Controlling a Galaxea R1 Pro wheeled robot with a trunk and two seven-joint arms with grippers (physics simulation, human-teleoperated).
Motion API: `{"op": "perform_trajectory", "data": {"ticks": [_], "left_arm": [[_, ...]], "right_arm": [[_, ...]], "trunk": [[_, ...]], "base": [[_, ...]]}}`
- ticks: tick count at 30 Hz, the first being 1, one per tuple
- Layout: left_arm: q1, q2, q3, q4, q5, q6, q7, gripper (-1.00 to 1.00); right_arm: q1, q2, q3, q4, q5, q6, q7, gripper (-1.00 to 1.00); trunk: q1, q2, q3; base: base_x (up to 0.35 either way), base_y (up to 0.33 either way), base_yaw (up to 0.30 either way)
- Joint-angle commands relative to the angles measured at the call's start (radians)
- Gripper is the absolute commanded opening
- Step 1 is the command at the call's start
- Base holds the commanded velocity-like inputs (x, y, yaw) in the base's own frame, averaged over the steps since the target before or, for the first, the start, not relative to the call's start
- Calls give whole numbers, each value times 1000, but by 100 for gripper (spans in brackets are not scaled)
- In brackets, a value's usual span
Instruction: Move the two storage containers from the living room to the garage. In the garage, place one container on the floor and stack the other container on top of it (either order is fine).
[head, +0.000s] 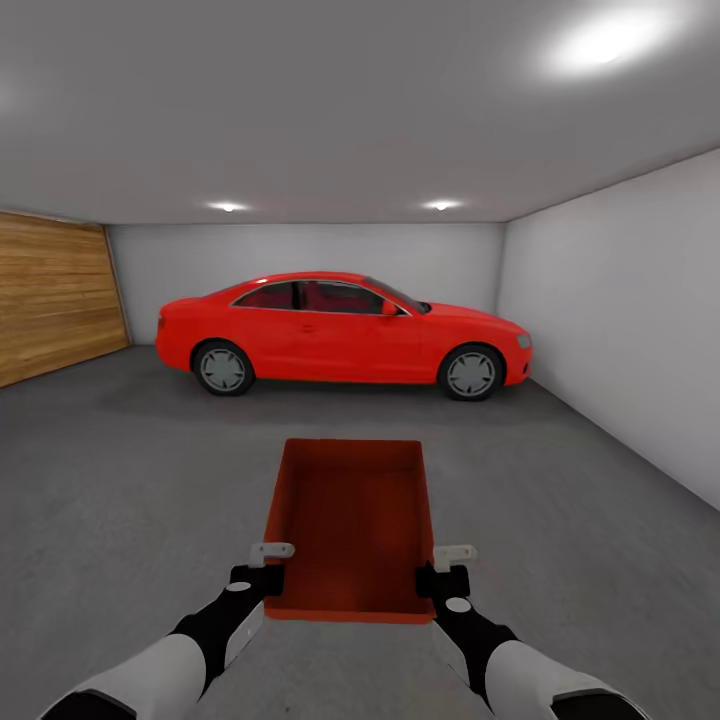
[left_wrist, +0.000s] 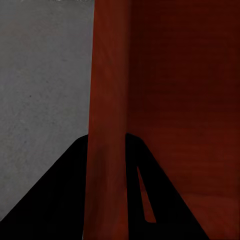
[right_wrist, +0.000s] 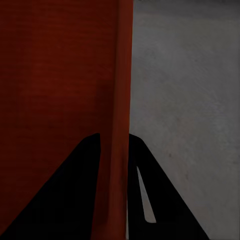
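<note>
Orange-red storage container (head: 350, 525), side walls pinched by left end effector (head: 268, 572), right end effector (head: 443, 572)

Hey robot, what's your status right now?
Left gripper and right gripper shut on orange-red rectangular storage bin, one wall each. Bin carried over grey concrete floor. Red coupe parked ahead.

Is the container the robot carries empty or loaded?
Empty: the head view looks into the storage container and shows only its bare orange-red bottom and walls.
</note>
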Motion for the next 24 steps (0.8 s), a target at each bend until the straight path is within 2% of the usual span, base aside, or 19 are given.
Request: {"op": "perform_trajectory", "data": {"ticks": [1, 24], "left_arm": [[-2, 9, 81, -3, -9, 2, 54, -100], [-2, 9, 81, -3, -9, 2, 54, -100]], "right_arm": [[0, -27, -7, 2, 0, -3, -12, -100], [0, -27, -7, 2, 0, -1, -12, -100]], "trunk": [[1, -1, -2], [1, -1, -2]], "base": [[317, 0, 0], [317, 0, 0]]}}
